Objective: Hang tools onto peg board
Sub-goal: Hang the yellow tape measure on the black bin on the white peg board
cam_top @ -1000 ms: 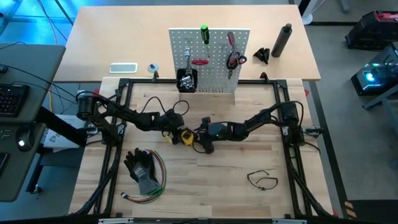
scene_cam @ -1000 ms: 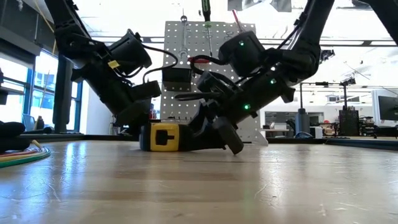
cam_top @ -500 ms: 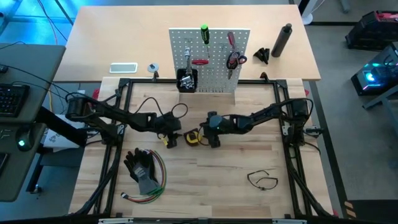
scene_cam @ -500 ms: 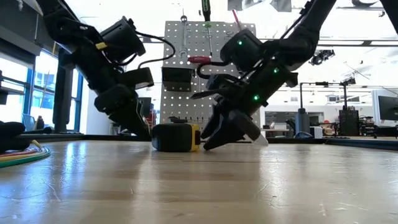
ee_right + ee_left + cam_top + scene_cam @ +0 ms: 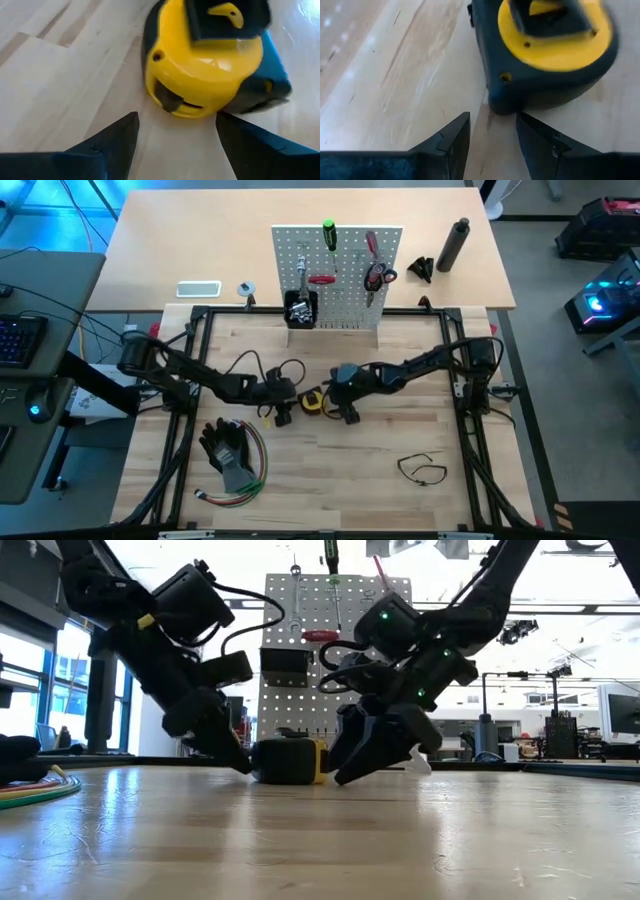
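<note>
Tape measure flat on the wooden table, yellow and black, and both arms are down at it. The left gripper is low at the table just on one side of the tape measure, its fingers parted a little with nothing between them; in the left wrist view the tape measure lies just ahead of the tips, slightly off to one side, not touching. The right gripper is down on the opposite side, jaws spread wide and empty; in the right wrist view the tape measure sits right in front of the gap between the two fingers, just clear of them. From the low view the tape measure rests between the left gripper and the right gripper, each tip angled down toward the tabletop close beside it.

Beyond both grippers, at the far edge of the work area, the peg board stands upright. On it hang a green-handled screwdriver, a red-handled tool, red-handled pliers and a small red-handled piece, with a black bin on its front.

In front of the left gripper, nearer the front of the table, black gloves lie on a loop of coloured wires. Well in front of the right gripper, off to the right, lies a pair of thin black-framed glasses
</note>
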### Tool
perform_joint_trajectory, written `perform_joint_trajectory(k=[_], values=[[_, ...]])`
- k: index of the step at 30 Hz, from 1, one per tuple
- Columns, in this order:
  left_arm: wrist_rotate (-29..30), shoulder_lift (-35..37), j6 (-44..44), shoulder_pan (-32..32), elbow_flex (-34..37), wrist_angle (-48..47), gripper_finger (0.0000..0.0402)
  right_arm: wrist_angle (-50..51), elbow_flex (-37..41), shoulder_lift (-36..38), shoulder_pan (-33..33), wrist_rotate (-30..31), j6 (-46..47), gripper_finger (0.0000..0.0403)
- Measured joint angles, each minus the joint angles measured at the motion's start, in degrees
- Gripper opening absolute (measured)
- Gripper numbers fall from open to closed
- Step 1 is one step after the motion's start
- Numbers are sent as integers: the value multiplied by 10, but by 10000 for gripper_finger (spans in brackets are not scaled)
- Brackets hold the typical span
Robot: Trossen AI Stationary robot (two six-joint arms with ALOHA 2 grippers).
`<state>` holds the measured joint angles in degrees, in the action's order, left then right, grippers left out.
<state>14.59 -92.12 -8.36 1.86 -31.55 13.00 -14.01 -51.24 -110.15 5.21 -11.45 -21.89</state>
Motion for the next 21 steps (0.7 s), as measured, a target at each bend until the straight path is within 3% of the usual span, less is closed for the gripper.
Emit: perform_joint_trajectory(k=[6,11,21], values=[[10,-46,-1,4,1,52,155,-15,2,-2,-24,39,11,264],[16,-44,-8,10,1,61,155,-23,2,-1,-28,69,18,258],[9,-38,-16,22,1,65,155,-34,2,-3,-28,72,37,186]])
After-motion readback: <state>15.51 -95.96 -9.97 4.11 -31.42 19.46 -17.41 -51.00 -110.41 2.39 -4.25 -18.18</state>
